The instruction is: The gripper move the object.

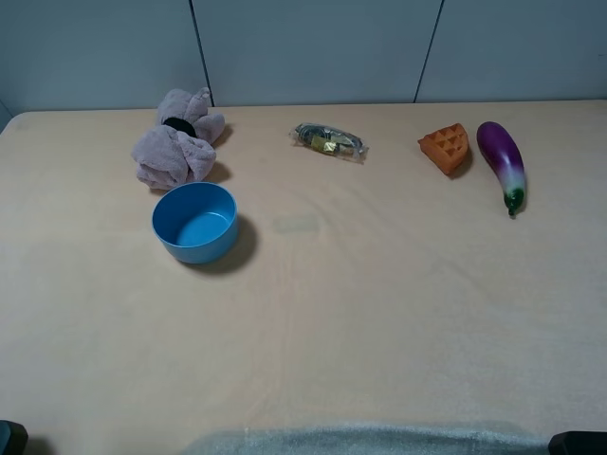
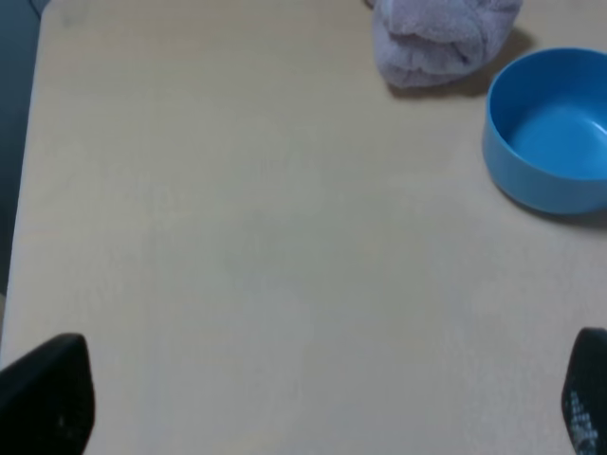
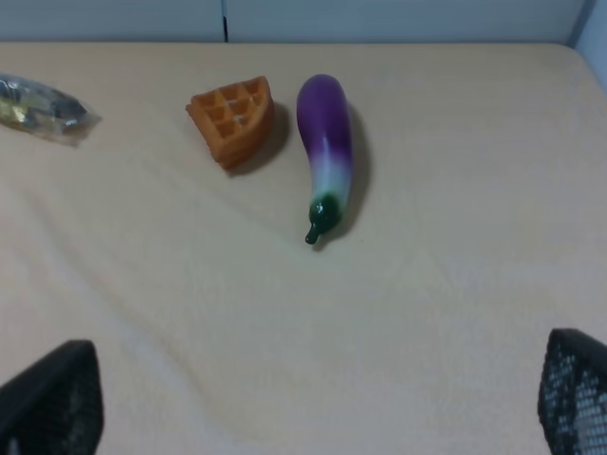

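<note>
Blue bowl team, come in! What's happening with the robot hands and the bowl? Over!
Left gripper open, empty, short of the bowl. Right gripper open, empty. Blue bowl upright on table, untouched. Plush toy sits close behind it; near side clear.

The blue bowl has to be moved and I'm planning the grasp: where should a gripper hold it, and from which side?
Grip the round blue plastic bowl by its rim, from above on the front side: it stands upright and empty, with the pinkish plush toy close behind.

Plain blue bowl on a pale beige bench; pinkish-grey plush toy; orange waffle wedge with a grid pattern; eggplant — purple fading to white, green stem — and black pincer fingertips
</note>
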